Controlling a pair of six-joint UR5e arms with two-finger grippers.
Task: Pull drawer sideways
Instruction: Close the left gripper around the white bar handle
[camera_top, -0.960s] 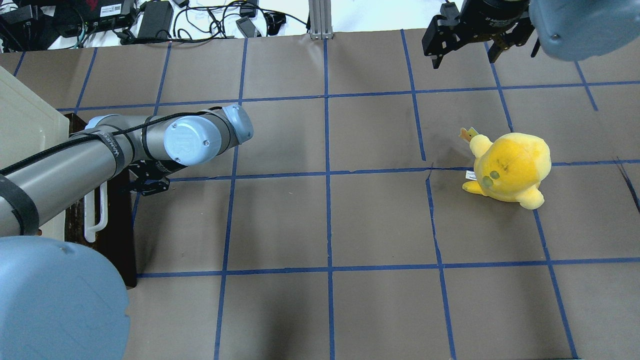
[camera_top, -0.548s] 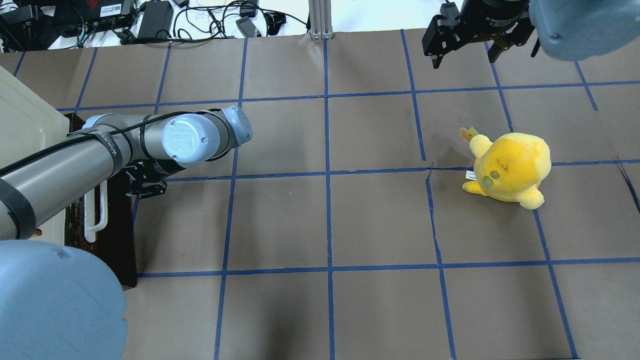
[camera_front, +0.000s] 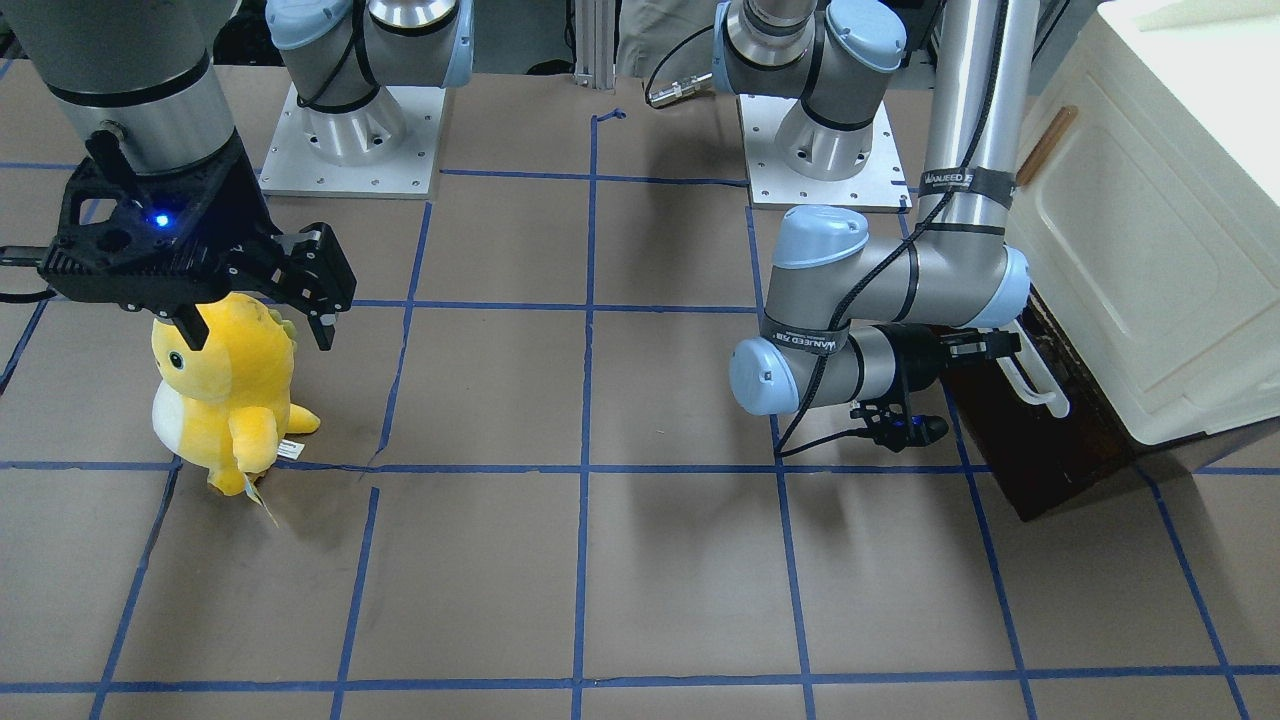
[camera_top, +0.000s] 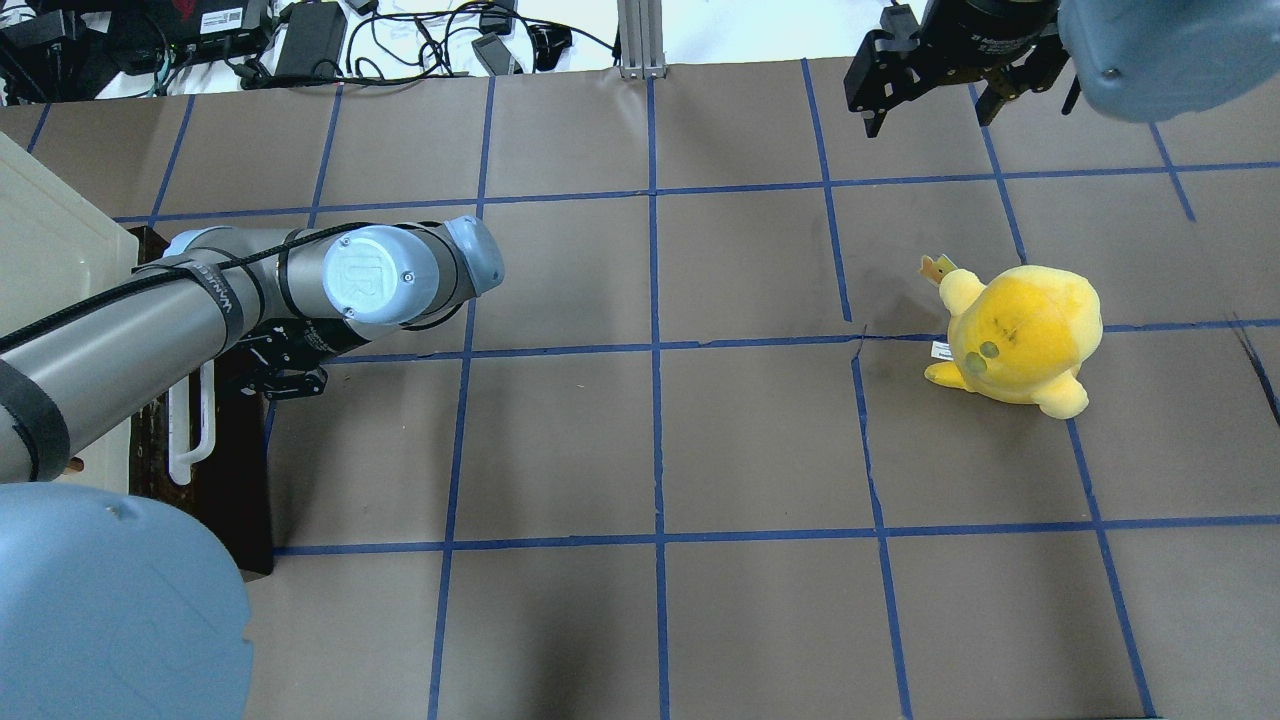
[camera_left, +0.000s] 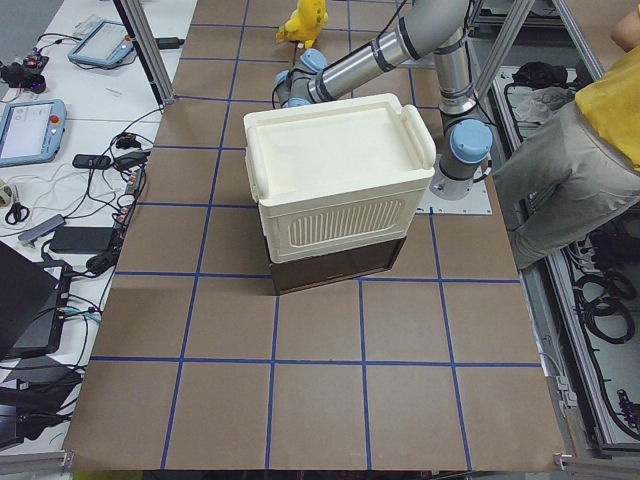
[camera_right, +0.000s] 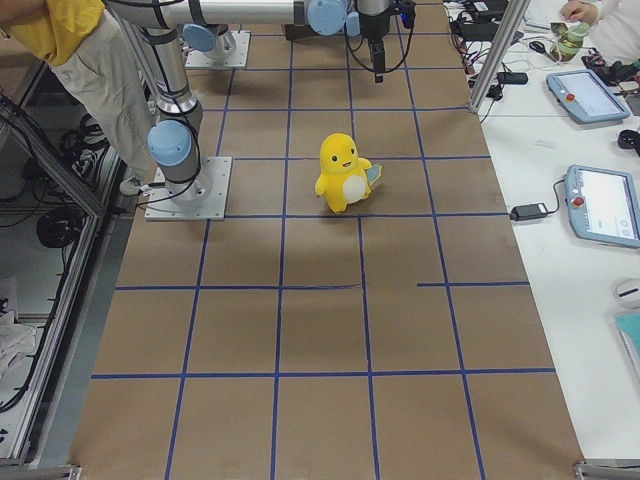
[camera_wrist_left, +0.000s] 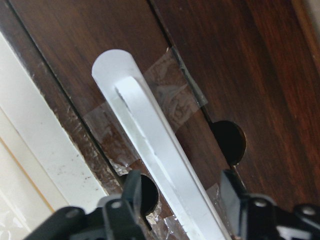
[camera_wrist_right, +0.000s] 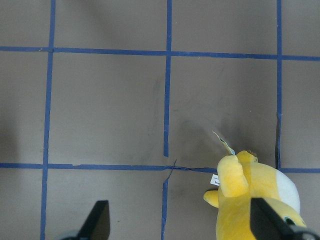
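Straddling handle, left gripper fingers apart, unclamped; pulling now risks slipping off, drawer unmoved.

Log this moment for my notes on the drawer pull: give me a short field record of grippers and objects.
left gripper: open, fingers either side of the white handle
drawer: dark wood front, below the cream cabinet
right gripper: open, empty, apart from the plush toy
plush toy: yellow, upright
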